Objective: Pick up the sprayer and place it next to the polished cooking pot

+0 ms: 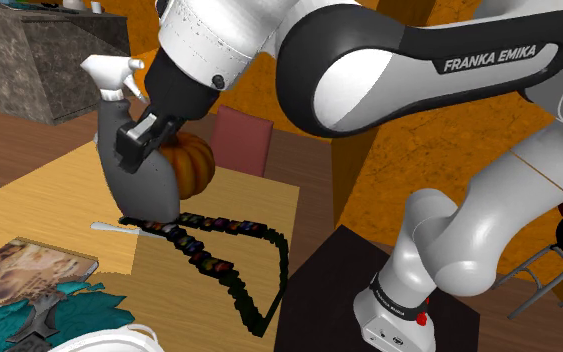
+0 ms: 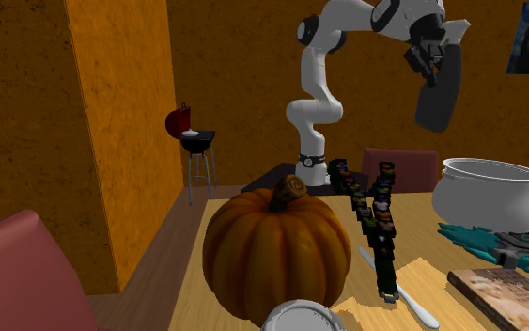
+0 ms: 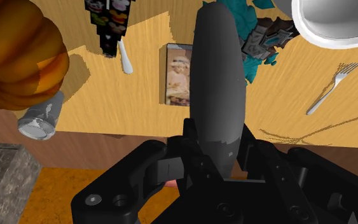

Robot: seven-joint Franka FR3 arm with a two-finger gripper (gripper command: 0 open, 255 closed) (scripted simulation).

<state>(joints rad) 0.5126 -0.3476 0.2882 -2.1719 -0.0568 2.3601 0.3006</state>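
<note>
The sprayer (image 1: 132, 175) is a dark grey bottle with a white trigger head. It hangs in the air above the wooden table (image 1: 39, 205), and my gripper (image 1: 149, 135) is shut on its upper body. In the second exterior view the sprayer (image 2: 438, 92) hangs from the gripper (image 2: 427, 55), high above the shiny white pot (image 2: 488, 193). The wrist view looks down the sprayer (image 3: 219, 83), clasped in the gripper (image 3: 219, 153), with the pot's rim (image 3: 336, 22) beyond the bottle's far end, off to one side. The pot's rim (image 1: 104, 340) also peeks in at the shoulder view's lower edge.
On the table are an orange pumpkin (image 2: 276, 244), a strip of dark tiles (image 1: 219, 250), a book (image 3: 179, 73), a teal cloth (image 1: 29, 310), a fork (image 3: 327, 89), a spoon (image 3: 125, 57) and a metal can (image 3: 41, 118). A red chair (image 1: 241, 140) stands behind the table.
</note>
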